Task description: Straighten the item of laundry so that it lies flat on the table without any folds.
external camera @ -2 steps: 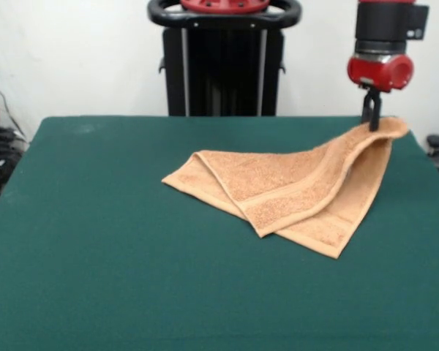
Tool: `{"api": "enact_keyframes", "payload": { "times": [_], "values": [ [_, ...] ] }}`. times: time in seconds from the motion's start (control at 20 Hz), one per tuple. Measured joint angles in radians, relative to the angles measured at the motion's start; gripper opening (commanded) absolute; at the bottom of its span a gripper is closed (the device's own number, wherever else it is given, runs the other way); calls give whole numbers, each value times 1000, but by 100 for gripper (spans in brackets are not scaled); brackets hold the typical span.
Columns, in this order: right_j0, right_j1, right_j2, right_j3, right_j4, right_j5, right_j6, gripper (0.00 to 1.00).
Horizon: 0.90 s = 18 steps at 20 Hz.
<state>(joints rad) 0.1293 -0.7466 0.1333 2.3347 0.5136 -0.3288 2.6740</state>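
A green table (95, 241) is seen from across its width, with a tan towel (293, 194) lying on its right half. The towel is not flat. One corner is lifted off the table at the right, near the far edge, and is pinched between the narrow jaws of the gripper (371, 121), which hangs from a red and black arm entering from above. The jaws are closed on that raised corner.

From the held corner the cloth slopes down and to the left, so that most of the towel rests on the table. A layer is folded over on itself: a doubled flap with a woven band runs across the middle, and its lower corner points toward the near side. A second layer shows beneath it at the lower right. The left end lies low and thin against the felt.

The step in hand is judged to be the drawing-out of the fold by the held corner. It is likely done best if the corner is carried away from the resting part, low and slowly, so that the upper layer is peeled off the lower one while friction holds the rest in place. Too high a lift would probably drag the whole towel instead of unfolding it. Release is best made only once the corner is down on the table.
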Motion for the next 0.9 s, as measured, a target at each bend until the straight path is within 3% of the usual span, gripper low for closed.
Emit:
{"api": "enact_keyframes", "payload": {
  "times": [0.45,0.65,0.9],
  "values": [
    [-45,-10,2,0,-43,37,0,100],
    [-81,-52,-22,-2,-48,132,0,100],
    [-18,-71,-173,-45,-50,226,0,100]
  ]
}}
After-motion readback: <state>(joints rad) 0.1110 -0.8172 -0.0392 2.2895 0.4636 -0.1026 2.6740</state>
